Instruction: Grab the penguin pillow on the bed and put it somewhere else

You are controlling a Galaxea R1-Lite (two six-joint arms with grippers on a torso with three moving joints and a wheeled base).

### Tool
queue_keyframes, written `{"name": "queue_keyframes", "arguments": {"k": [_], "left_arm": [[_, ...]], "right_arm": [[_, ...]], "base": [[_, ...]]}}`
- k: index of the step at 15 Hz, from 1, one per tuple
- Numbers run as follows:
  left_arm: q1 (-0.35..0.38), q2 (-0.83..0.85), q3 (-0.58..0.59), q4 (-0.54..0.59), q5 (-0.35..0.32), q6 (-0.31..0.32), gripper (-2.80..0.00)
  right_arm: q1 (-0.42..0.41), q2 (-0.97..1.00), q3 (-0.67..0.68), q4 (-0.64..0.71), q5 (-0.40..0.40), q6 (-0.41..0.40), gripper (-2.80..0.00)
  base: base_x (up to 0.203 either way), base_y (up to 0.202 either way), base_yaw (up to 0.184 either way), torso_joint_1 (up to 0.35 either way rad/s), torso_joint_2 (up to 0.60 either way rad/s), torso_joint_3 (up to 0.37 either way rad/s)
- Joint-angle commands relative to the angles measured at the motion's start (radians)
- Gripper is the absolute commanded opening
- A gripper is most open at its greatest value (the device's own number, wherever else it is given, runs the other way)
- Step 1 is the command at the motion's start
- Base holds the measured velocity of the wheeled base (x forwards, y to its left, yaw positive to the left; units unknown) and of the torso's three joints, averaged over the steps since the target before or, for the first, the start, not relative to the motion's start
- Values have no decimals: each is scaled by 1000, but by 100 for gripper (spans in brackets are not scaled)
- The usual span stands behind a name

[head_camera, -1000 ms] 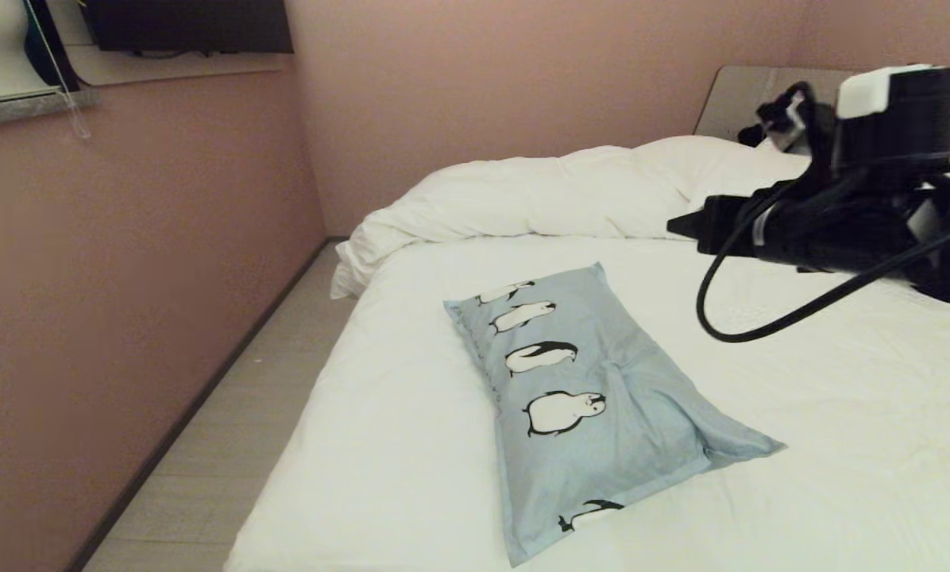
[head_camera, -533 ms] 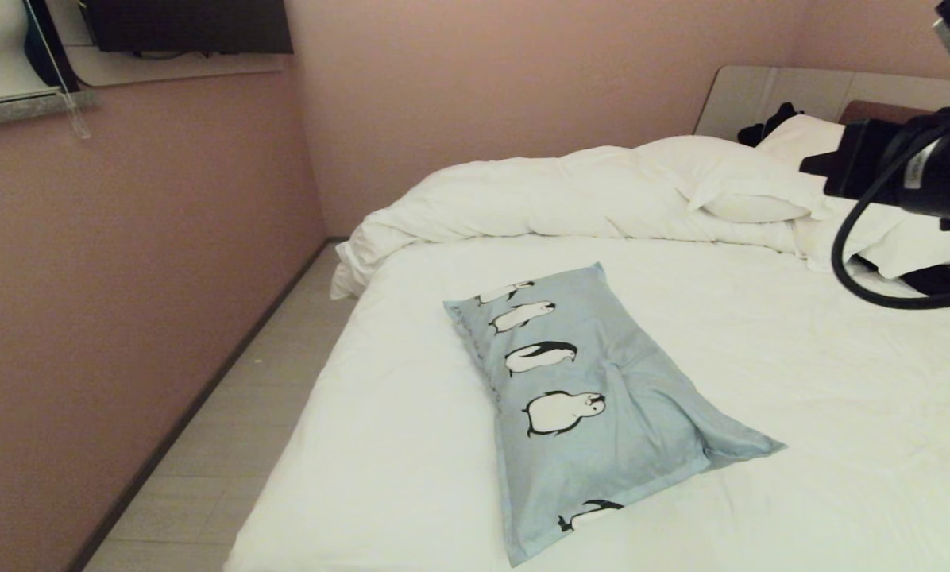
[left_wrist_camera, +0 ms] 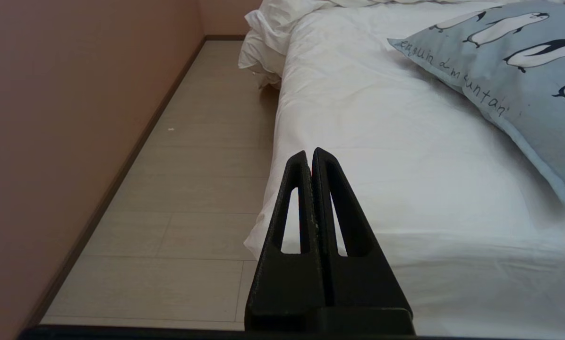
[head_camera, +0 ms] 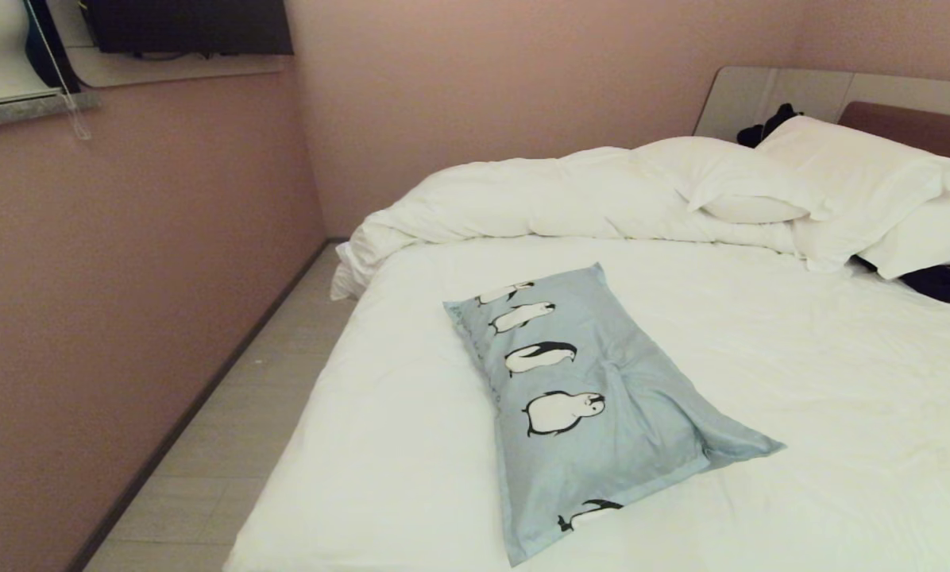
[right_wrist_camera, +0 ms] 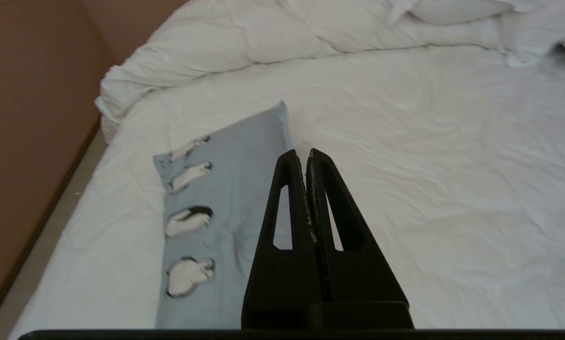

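The penguin pillow [head_camera: 586, 405] lies flat on the white sheet of the bed [head_camera: 801, 373], light blue with a row of black-and-white penguins. It also shows in the left wrist view [left_wrist_camera: 514, 61] and the right wrist view [right_wrist_camera: 221, 208]. My right gripper [right_wrist_camera: 305, 155] is shut and empty, held above the bed with the pillow's long edge below it. My left gripper [left_wrist_camera: 309, 155] is shut and empty, low by the bed's near corner, apart from the pillow. Neither arm shows in the head view.
A rumpled white duvet [head_camera: 523, 195] and white pillows [head_camera: 848, 171] lie at the head of the bed, under a brown headboard [head_camera: 920, 123]. A dark item [head_camera: 948, 282] sits by the pillows. A pink wall [head_camera: 125, 278] and a strip of floor [head_camera: 229, 445] run along the bed's left side.
My right arm, which filled the upper right of the head view a second ago, has pulled back to the right and left that view. The pillow has not moved.
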Motion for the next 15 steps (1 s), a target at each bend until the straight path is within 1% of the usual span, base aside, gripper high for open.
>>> {"name": "queue_keyframes", "arguments": {"k": [1, 5, 7, 9, 10, 15], "left_arm": [[0, 0, 0, 0, 0, 0, -280], [0, 0, 0, 0, 1, 0, -280], [0, 0, 0, 0, 1, 0, -280], [0, 0, 0, 0, 1, 0, -280], [0, 0, 0, 0, 1, 0, -280], [0, 0, 0, 0, 0, 0, -280]], "right_arm": [[-8, -133, 54, 68, -20, 1, -280], [-22, -372, 218, 160, -53, 0, -280], [-28, -477, 287, 215, -94, 0, -280], [-31, -556, 308, 278, -152, 0, -280], [-31, -596, 310, 321, -165, 0, -280], [-37, -755, 333, 457, -173, 2, -280]], "base": [[0, 0, 0, 0, 0, 0], [0, 0, 0, 0, 0, 0], [0, 0, 0, 0, 0, 0], [0, 0, 0, 0, 0, 0], [0, 0, 0, 0, 0, 0], [0, 0, 0, 0, 0, 0]]}}
